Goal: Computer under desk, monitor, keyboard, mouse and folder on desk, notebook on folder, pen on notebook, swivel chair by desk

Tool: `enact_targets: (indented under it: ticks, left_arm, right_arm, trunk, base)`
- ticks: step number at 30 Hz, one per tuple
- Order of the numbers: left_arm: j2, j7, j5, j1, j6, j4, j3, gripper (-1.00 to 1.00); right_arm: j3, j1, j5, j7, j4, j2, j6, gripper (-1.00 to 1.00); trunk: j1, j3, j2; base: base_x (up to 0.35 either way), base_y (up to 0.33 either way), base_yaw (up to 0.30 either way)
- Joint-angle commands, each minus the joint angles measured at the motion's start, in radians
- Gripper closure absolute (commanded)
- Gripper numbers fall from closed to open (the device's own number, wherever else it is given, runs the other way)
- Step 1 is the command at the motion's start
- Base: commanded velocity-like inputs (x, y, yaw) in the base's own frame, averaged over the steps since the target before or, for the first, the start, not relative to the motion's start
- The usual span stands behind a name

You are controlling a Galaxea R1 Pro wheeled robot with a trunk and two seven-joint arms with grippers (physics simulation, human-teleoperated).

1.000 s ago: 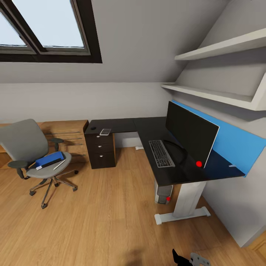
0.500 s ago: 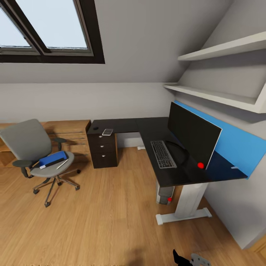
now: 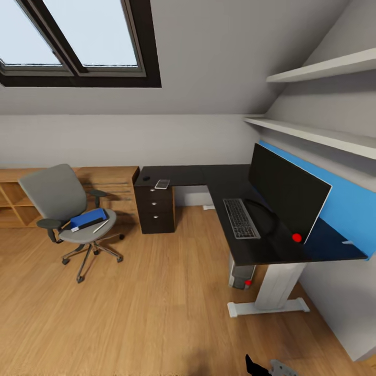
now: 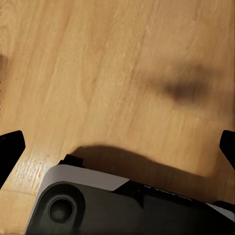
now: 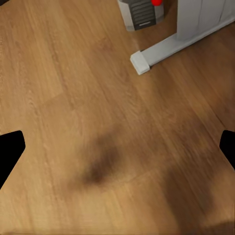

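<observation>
Across the room, the blue folder [image 3: 87, 219] lies on the swivel chair [image 3: 70, 209] seat, well apart from the worktop [image 3: 230, 183]. Both wrist views show fingers [image 4: 11, 147] spread wide and empty. Approach squarely, stopping near the chair's front before reaching.

Open wooden floor [image 3: 156, 303] lies between the swivel chair [image 3: 73, 209] and the desk [image 3: 230, 183]. On the desk, the monitor [image 3: 287, 190] lines the wall-side edge, the keyboard [image 3: 241, 218] just in front of it; the near end and the corner stretch are bare. Under the desk, the computer [image 3: 243, 275] and white leg [image 3: 274, 290] block passage.
</observation>
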Motion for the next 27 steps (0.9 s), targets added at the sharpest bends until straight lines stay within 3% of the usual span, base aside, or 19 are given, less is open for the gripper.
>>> enact_targets:
  ticks: [1,9,27]
  left_arm:
    - [0.000,0.001,0.011,-0.001,-0.005,0.001,-0.008,-1.00]
    - [0.002,0.004,0.012,-0.001,-0.002,0.012,-0.008,-1.00]
    - [0.013,0.006,0.014,-0.001,-0.013,0.015,-0.007,-1.00]
  right_arm:
    - [-0.003,-0.001,-0.008,0.010,0.001,0.000,-0.002,-1.00]
    - [-0.003,-0.001,-0.008,0.008,0.001,0.001,-0.002,-1.00]
    - [-0.005,-0.001,-0.008,0.007,0.001,0.001,-0.023,-1.00]
  trunk:
    - [-0.004,0.001,0.006]
    - [-0.034,0.018,0.062]
    - [-0.103,0.072,0.188]
  base:
    - [0.000,0.000,0.155]
    - [0.000,0.000,0.110]
    - [0.000,0.000,0.009]
